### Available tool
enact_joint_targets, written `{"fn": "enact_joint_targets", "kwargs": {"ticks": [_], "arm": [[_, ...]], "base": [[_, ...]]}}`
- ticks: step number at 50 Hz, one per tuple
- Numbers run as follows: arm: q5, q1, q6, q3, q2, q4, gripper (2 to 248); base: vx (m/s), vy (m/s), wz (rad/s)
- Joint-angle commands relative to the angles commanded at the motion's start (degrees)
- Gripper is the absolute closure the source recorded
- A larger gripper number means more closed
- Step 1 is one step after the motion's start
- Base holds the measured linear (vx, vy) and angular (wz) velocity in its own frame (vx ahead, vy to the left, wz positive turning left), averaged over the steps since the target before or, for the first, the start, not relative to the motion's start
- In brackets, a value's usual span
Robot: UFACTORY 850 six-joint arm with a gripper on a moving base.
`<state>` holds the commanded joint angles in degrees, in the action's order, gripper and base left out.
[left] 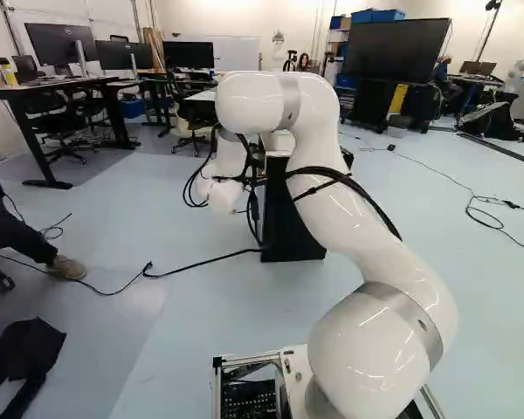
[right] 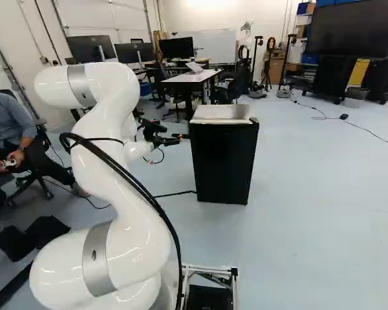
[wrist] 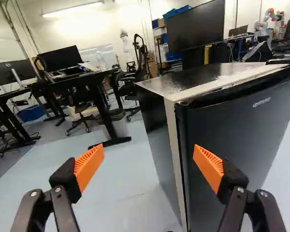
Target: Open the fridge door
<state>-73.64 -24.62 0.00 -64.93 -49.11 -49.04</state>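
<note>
A small black fridge (right: pixel 223 165) stands upright on the pale blue floor (right: pixel 310 213), just right of the middle in the right base view; in the left base view the arm (left: pixel 349 201) partly hides it. Its dark, slightly curved door (wrist: pixel 237 145) lies against the body, with a pale strip (wrist: pixel 173 154) running down the side edge where the two meet. The top (wrist: pixel 203 79) is shiny and reflects light.

The black gripper (right: pixel 181 137) is near the fridge's upper part, at its left side in the right base view. In the wrist view its two fingers, with orange pads (wrist: pixel 90 166), are wide apart with nothing clamped between them. The pale strip and door edge rise ahead, in the space between them; one finger overlaps the door in that view, the other overlaps floor. Whether either touches the fridge, I cannot tell.

Beyond the fridge, a table (right: pixel 187 78) carries an open laptop (right: pixel 194 66), with a whiteboard (right: pixel 213 48) by the wall behind. A large dark screen (right: pixel 352 29) stands at the far right of the right base view. A black cable (left: pixel 201 264) trails over the floor left of the fridge in the left base view.
</note>
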Motion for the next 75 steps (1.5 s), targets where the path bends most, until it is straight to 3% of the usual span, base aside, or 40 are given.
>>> {"fn": "enact_joint_targets", "kwargs": {"ticks": [25,41,60,75], "arm": [[-3.06,-2.72,0.00,-1.23,-0.74,-7.42,3],[-4.91,-4.00,0.00,-5.25,-3.10,-10.75,3],[-6.82,-3.53,0.00,-11.96,-6.98,-14.54,3],[-6.97,-2.39,0.00,-16.05,-9.31,-15.07,3]], "base": [[0.000,0.000,0.000],[0.000,0.000,0.000],[0.000,0.000,0.000],[0.000,0.000,0.000]]}}
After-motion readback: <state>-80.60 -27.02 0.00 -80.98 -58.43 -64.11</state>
